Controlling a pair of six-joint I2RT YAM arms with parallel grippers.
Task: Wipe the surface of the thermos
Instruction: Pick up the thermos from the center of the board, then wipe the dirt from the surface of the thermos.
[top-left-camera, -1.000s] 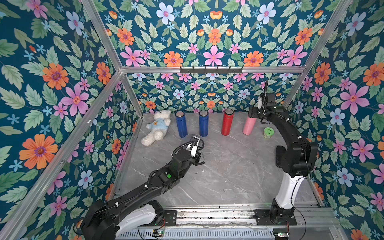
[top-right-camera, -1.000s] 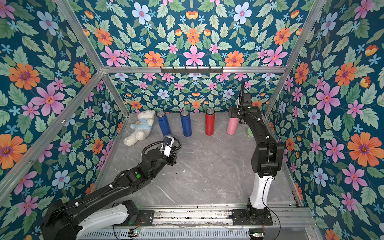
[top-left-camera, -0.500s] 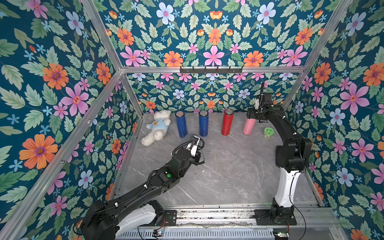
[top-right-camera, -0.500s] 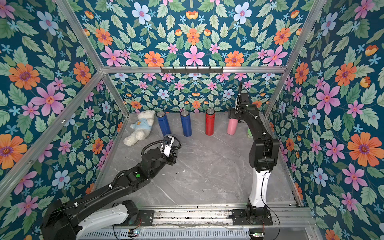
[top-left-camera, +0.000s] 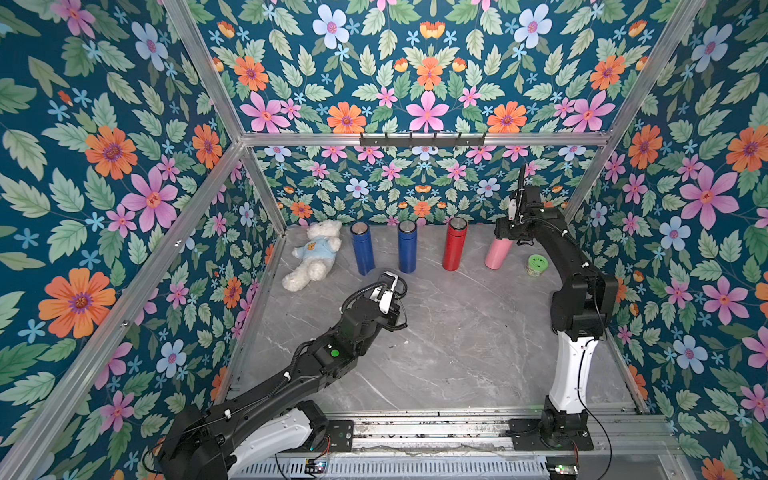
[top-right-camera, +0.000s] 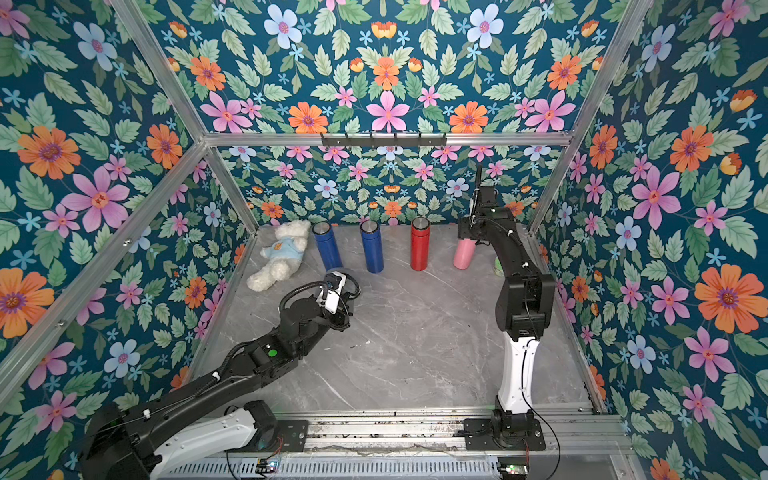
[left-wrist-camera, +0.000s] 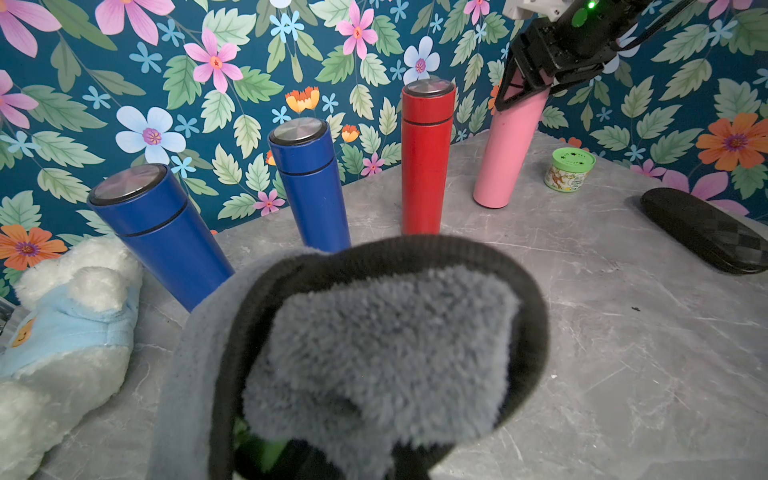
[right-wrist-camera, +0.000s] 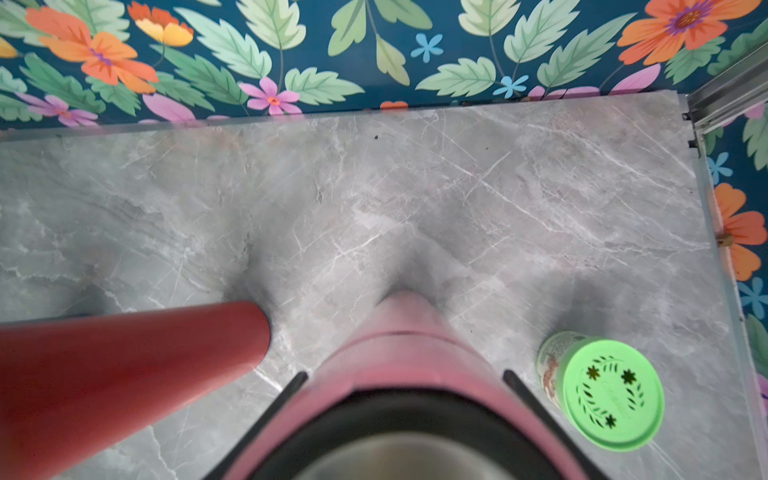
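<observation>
Standing upright on the surface (top-left-camera: 457, 332), pink thermos (top-left-camera: 496, 255) sits between the right fingers (top-left-camera: 508, 239), grip undeterminable. Left fingers (top-left-camera: 392, 281), clenched on grey cloth (left-wrist-camera: 386, 353), hang well apart from it. Wiping judged not yet begun; every stroke remains.

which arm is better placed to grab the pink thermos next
Right. The right gripper straddles the top of the pink thermos, a finger on each side; the left gripper is mid-table, away from it, shut on the grey cloth.
</observation>
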